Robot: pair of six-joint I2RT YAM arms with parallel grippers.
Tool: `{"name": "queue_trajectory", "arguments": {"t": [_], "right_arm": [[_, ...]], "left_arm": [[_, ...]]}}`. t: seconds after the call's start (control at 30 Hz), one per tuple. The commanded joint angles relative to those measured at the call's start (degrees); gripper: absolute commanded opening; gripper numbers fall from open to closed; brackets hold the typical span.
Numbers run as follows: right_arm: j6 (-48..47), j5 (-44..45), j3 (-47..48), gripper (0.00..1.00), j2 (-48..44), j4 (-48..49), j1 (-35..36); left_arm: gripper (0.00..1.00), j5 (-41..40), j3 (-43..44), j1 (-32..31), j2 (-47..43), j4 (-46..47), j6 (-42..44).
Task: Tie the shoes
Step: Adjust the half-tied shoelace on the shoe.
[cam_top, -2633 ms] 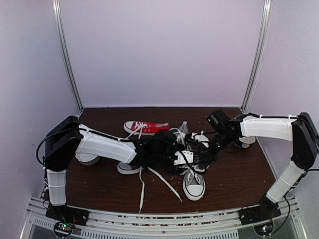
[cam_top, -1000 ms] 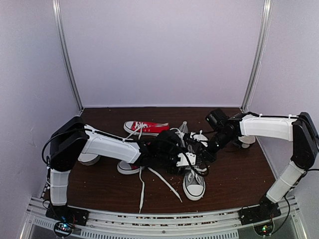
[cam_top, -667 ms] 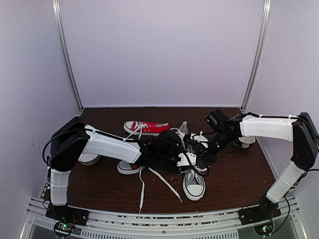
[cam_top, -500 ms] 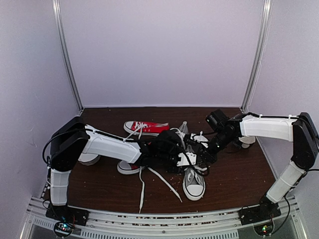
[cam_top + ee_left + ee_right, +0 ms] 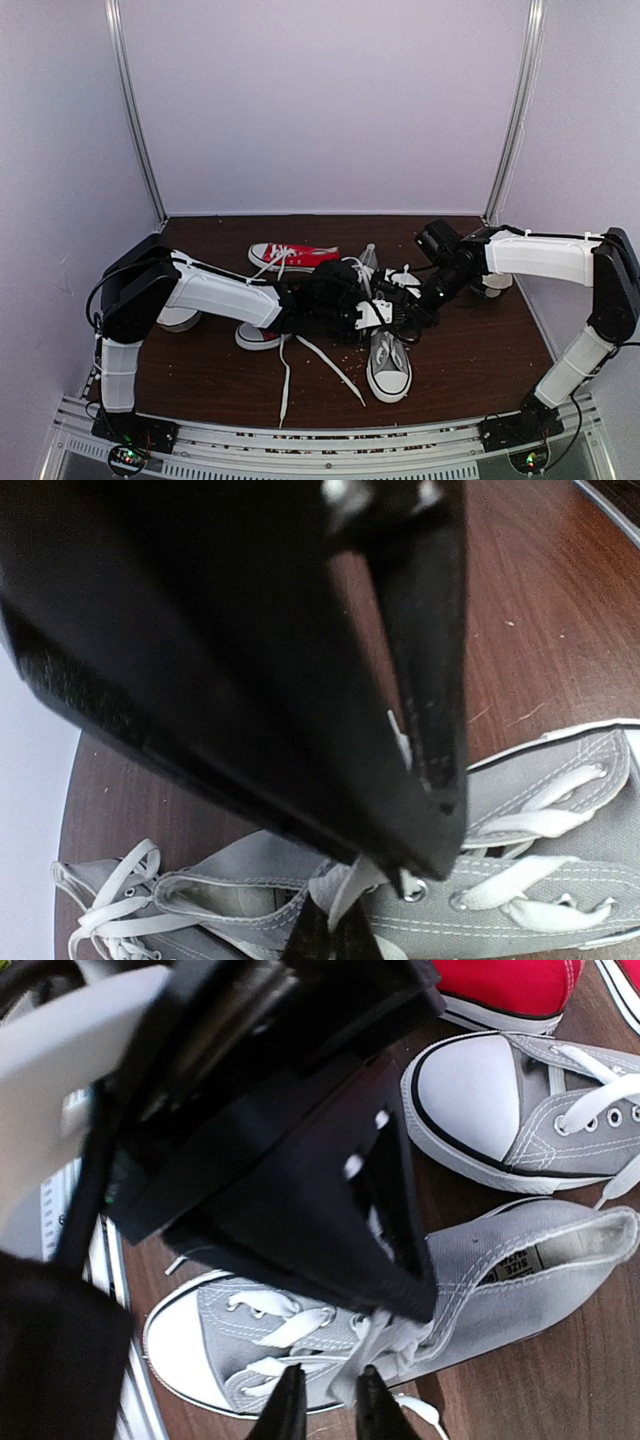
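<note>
One grey shoe (image 5: 388,368) lies toe toward me at mid table, and its mate (image 5: 402,278) lies just behind it. Both grippers meet over the near shoe's throat. In the left wrist view my left gripper (image 5: 328,938) is shut on a white lace (image 5: 345,885) that comes up from the top eyelets of the grey shoe (image 5: 540,880). In the right wrist view my right gripper (image 5: 328,1410) has its tips slightly apart, with the same lace (image 5: 365,1355) running between them over the shoe (image 5: 250,1330). The other grey shoe (image 5: 520,1100) lies beyond. Each arm's black gripper body fills much of the other's view.
A red sneaker (image 5: 290,257) lies behind the left arm, and another (image 5: 255,338) shows partly under that arm. Long loose white laces (image 5: 330,365) trail toward the table's front edge. White posts stand at the back corners.
My left gripper has closed on the lace. My right gripper, wider open before, has its tips a little closer together. Both arms have hardly shifted.
</note>
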Motion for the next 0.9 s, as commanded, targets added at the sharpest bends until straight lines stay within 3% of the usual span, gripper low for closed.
{"name": "queue_trajectory", "arguments": {"t": [0.0, 0.07, 0.2, 0.33, 0.5, 0.87], "right_arm": [[-0.5, -2.6, -0.6, 0.22, -4.9, -0.7, -1.2], [2.8, -4.2, -1.7, 0.28, -7.5, 3.8, -4.0], [12.3, -4.2, -6.5, 0.28, -10.8, 19.0, -8.2], [10.4, -2.2, -3.4, 0.18, -5.9, 14.2, -7.7], [7.0, 1.3, -0.1, 0.17, 0.5, 6.7, -4.6], [8.8, -3.5, -2.9, 0.16, 1.9, 9.7, -3.0]], "left_arm": [[0.00, -2.1, -1.5, 0.6, -0.9, 3.9, -1.8], [0.00, -2.3, -2.3, 0.6, -1.2, 4.8, -1.7], [0.00, -3.0, -3.1, 0.6, -1.6, 6.2, -1.6], [0.00, -3.2, -3.6, 0.6, -1.8, 7.2, -1.6], [0.00, -3.0, -4.1, 0.6, -1.9, 8.1, -2.2], [0.00, -2.4, -4.6, 0.6, -2.1, 9.1, -3.0]]}}
